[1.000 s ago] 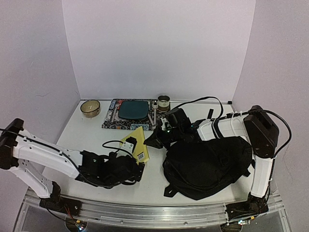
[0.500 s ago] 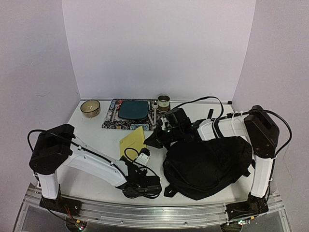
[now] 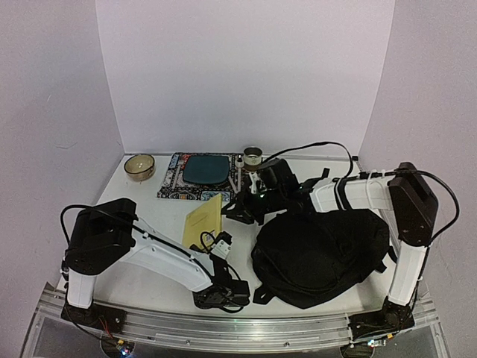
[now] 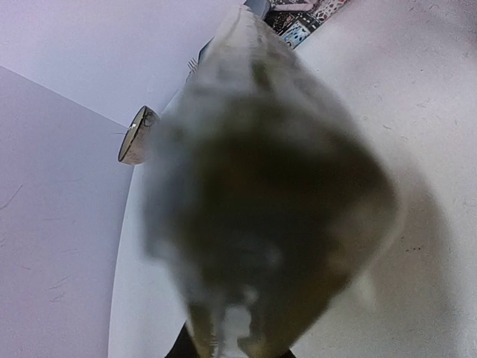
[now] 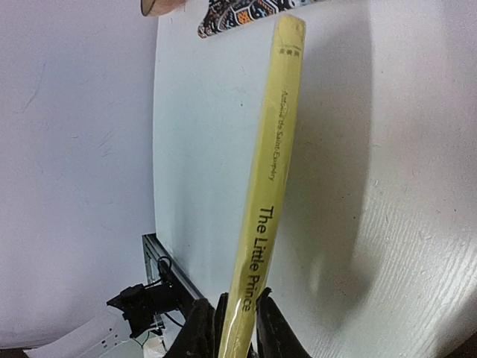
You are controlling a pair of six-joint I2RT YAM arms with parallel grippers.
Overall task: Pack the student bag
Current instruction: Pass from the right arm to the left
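left claw [image 3: 220, 294] has pulled back to the table's near edge, we can't tell its state; right claw [image 5: 235, 300] alone now pinches the yellow book [image 5: 272, 164], so loading the student bag [image 3: 320, 253] is next.

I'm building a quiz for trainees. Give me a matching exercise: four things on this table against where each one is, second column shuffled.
1 student bag
2 yellow book
3 bowl
4 teal pad

A on the patterned mat
B far left corner
C right half of the table
D between the right hand's fingers

Pairs: 1-C, 2-D, 3-B, 4-A
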